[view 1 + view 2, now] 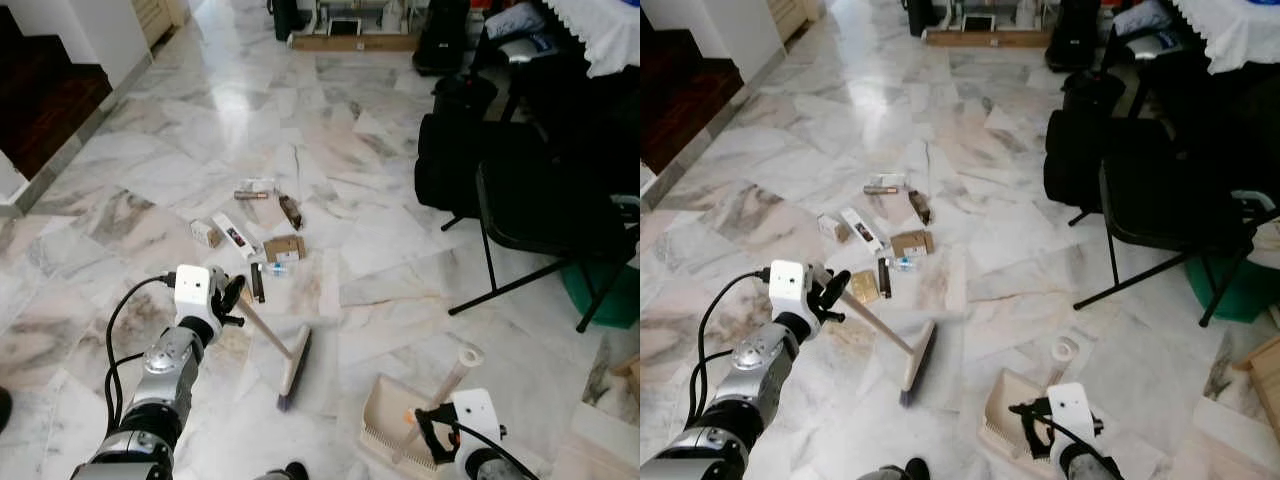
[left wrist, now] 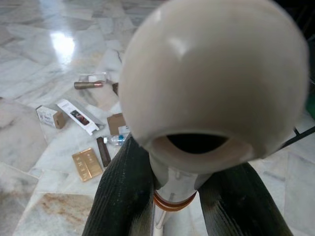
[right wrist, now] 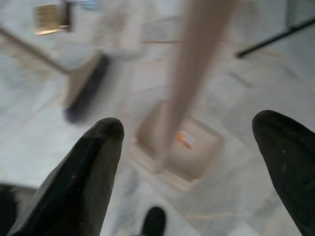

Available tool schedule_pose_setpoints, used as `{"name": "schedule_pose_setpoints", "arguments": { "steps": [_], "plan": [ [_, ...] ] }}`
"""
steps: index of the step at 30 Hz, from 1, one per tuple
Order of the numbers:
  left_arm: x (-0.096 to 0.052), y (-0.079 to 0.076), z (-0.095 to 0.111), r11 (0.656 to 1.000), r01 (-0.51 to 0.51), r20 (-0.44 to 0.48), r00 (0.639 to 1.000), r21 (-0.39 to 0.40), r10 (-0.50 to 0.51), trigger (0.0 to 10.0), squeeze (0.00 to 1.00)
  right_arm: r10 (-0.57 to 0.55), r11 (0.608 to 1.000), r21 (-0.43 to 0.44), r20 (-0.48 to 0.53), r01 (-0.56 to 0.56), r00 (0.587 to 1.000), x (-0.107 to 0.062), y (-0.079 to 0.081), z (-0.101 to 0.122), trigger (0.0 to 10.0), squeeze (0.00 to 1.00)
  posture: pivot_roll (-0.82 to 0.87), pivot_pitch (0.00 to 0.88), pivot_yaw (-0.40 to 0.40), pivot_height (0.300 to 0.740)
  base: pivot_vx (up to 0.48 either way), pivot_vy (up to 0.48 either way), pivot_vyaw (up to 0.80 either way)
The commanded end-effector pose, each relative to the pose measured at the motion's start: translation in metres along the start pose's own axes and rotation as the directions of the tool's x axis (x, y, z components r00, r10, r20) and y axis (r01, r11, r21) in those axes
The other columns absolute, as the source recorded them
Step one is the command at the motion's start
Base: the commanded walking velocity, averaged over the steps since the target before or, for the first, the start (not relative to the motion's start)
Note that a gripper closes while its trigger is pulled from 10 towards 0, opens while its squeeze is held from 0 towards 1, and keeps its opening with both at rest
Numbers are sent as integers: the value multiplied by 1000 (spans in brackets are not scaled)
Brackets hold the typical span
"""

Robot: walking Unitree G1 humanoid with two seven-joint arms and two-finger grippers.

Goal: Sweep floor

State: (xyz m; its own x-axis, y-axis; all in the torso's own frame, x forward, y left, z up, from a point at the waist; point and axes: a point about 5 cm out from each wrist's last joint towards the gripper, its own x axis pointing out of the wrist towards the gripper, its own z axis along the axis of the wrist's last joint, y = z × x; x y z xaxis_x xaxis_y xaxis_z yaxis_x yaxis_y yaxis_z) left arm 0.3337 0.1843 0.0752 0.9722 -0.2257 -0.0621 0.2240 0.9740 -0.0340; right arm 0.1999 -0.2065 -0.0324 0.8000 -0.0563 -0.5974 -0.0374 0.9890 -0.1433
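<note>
Sweep stage, judging by layout: left end effector (image 1: 232, 298) is clamped on the broom (image 1: 283, 352) handle near its top; the head sits on the marble floor (image 1: 200, 120) at lower centre of the frame. Litter pile (image 1: 262, 235) (small boxes, packets) lies just above the broom head, mid-frame, not yet gathered. Dustpan (image 1: 395, 425) stands lower right, its upright handle between the spread fingers of the right end effector (image 3: 189, 147), not gripped. Next move probably calls for lifting the head beyond the pile, then dragging the litter down-right toward the pan; the right side needs to close on the handle first.
</note>
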Motion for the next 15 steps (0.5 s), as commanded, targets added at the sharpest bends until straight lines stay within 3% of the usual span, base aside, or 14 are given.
{"name": "schedule_pose_setpoints", "arguments": {
  "steps": [1, 5, 15],
  "plan": [
    [2, 2, 6, 1000, 0, 14, 1000, 12, -1, 10000, 0, -48, 999, 7, -9, 48, 999, 0, -3, -4, 10000, 0, 42, 98, 98, 740, 0, 0, 0],
    [2, 2, 6, 1000, -2, 14, 1000, 12, 1, 10000, 0, -108, 994, 35, 13, 107, 994, 3, -8, -2, 10000, 0, 42, 100, 97, 740, 0, 0, 0],
    [2, 2, 5, 1000, -7, 13, 1000, 10, 6, 10000, 0, -127, 991, 37, 22, 127, 992, 5, -9, -4, 10000, 0, 44, 107, 94, 740, 0, 0, 0]
  ]
}}
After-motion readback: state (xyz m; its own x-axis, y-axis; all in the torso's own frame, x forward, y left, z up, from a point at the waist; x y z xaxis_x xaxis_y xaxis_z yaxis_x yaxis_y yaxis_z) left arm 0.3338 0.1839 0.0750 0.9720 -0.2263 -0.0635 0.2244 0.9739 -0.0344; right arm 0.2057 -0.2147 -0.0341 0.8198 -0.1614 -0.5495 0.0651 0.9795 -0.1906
